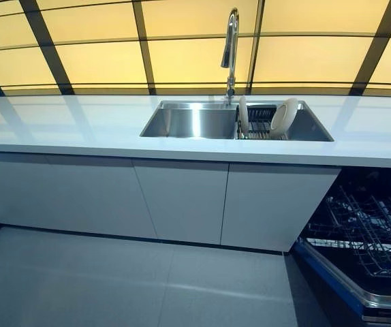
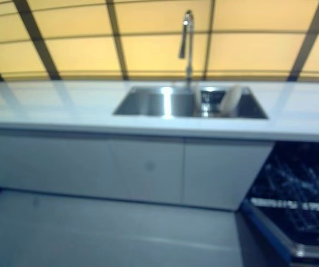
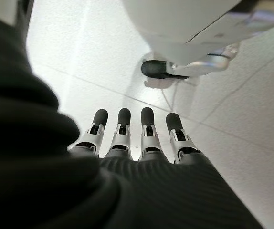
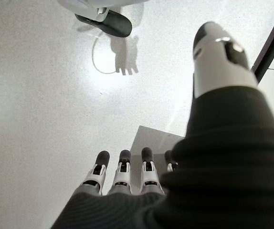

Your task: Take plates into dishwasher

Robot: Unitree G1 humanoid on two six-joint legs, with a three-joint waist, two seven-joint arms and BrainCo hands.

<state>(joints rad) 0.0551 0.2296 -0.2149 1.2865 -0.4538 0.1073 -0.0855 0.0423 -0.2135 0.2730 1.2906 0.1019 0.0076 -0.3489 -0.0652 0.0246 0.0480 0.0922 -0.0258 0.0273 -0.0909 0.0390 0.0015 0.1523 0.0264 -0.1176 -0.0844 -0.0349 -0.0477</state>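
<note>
Plates wait in the sink rack, both hands empty over the floor

Plates stand on edge in a dark wire rack set in the right part of a stainless steel sink. One white plate leans at the rack's right end and another stands nearly upright at its left end, the two well apart with bare rack between them. A tall chrome tap rises behind the sink, just beyond the rack.

The sink is sunk into a long pale worktop that runs across the whole view. Behind it the wall glows yellow, split by dark bars into large panels. Below the worktop sits a row of plain white cabinet doors with a dark strip along their foot. To the right of the cabinets, below and to the right of the sink, the dishwasher stands open, its dark wire basket showing above the lowered door with a blue edge. The floor is grey, in large tiles.

Neither hand shows in the head views. In its own wrist view the left hand hangs above the pale speckled floor with fingers straight, side by side, holding nothing. The right hand likewise points down at the floor, fingers extended in a row and thumb held apart, with nothing in its grasp
</note>
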